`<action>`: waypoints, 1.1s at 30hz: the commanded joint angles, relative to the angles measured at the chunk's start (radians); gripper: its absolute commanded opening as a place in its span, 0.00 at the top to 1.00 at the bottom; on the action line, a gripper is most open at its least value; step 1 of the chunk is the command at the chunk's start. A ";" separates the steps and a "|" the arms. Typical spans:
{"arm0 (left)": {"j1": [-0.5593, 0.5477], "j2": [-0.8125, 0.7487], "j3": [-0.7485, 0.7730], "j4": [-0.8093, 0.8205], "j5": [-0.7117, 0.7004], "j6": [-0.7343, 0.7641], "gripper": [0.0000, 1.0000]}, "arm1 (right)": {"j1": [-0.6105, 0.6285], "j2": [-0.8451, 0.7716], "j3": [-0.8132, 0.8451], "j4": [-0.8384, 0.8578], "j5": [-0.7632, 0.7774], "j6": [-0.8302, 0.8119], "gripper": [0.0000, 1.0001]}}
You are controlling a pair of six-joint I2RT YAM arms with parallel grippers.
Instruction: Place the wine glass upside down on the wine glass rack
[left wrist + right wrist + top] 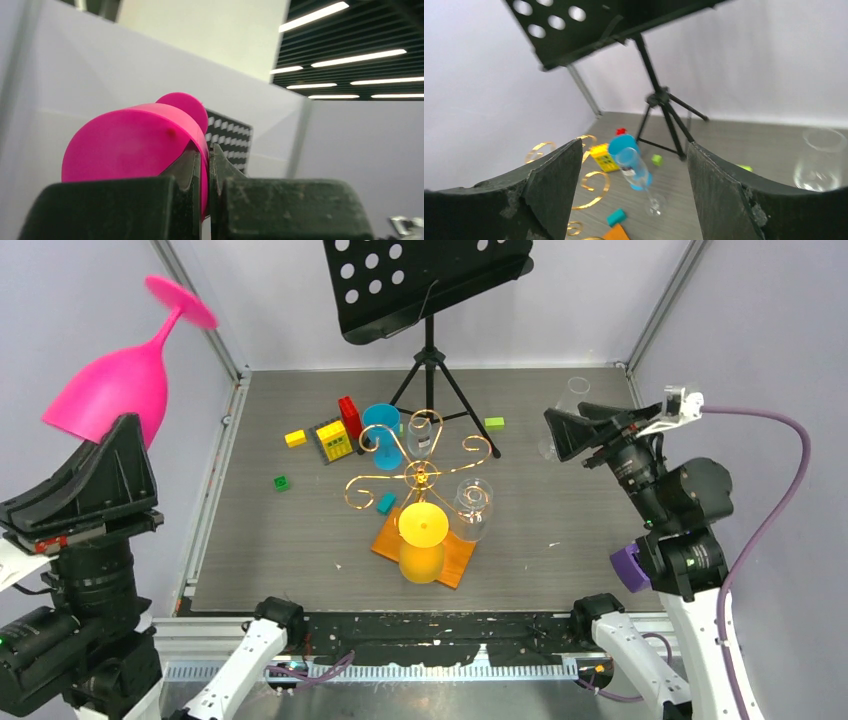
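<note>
A pink wine glass (110, 390) is held high at the far left, tilted, with its foot up and away from me. My left gripper (122, 428) is shut on its rim; in the left wrist view the pink wall (130, 145) is pinched between the left gripper (206, 156) jaws. The wine glass rack (420, 475), gold wire loops on an orange base (458, 562), stands mid-table, well right of and below the glass. A yellow glass (422, 530) and a clear glass (472, 505) hang on it. My right gripper (565, 430) hovers open at the right, nothing between its fingers (554, 185).
A black music stand (425, 280) rises behind the rack. A blue cup (382, 423) and a clear flute (631, 162) stand just behind the rack, and most of the small coloured bricks (333, 440) lie left of it. Another clear glass (572, 395) stands at the back right. Enclosure walls stand close on both sides.
</note>
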State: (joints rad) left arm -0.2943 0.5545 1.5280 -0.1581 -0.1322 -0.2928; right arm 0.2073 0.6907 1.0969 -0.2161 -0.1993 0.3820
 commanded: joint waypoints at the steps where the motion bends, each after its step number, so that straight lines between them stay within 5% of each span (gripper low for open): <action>1: -0.003 0.085 -0.051 0.371 0.368 -0.269 1.00 | -0.004 -0.029 -0.028 0.270 -0.159 0.166 0.17; 6: -0.057 0.185 -0.092 0.574 0.456 -0.333 1.00 | -0.003 -0.028 -0.082 0.543 -0.274 0.401 0.17; 12: -0.597 0.311 -0.137 0.631 0.222 0.256 1.00 | -0.002 0.011 -0.180 0.933 -0.268 0.716 0.16; 16: -0.848 0.412 -0.168 0.758 0.063 0.635 1.00 | 0.004 0.037 -0.140 0.946 -0.284 0.750 0.16; 26: -0.988 0.546 -0.222 0.925 0.069 1.009 1.00 | 0.119 0.058 -0.117 0.952 -0.229 0.812 0.12; 33: -1.090 0.611 -0.260 0.955 0.084 1.308 1.00 | 0.177 0.139 -0.129 1.103 -0.182 0.988 0.13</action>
State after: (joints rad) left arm -1.3315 1.1393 1.2854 0.6933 -0.0517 0.7715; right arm 0.3660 0.7769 0.9428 0.7582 -0.4263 1.2316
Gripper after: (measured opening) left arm 0.008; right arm 0.876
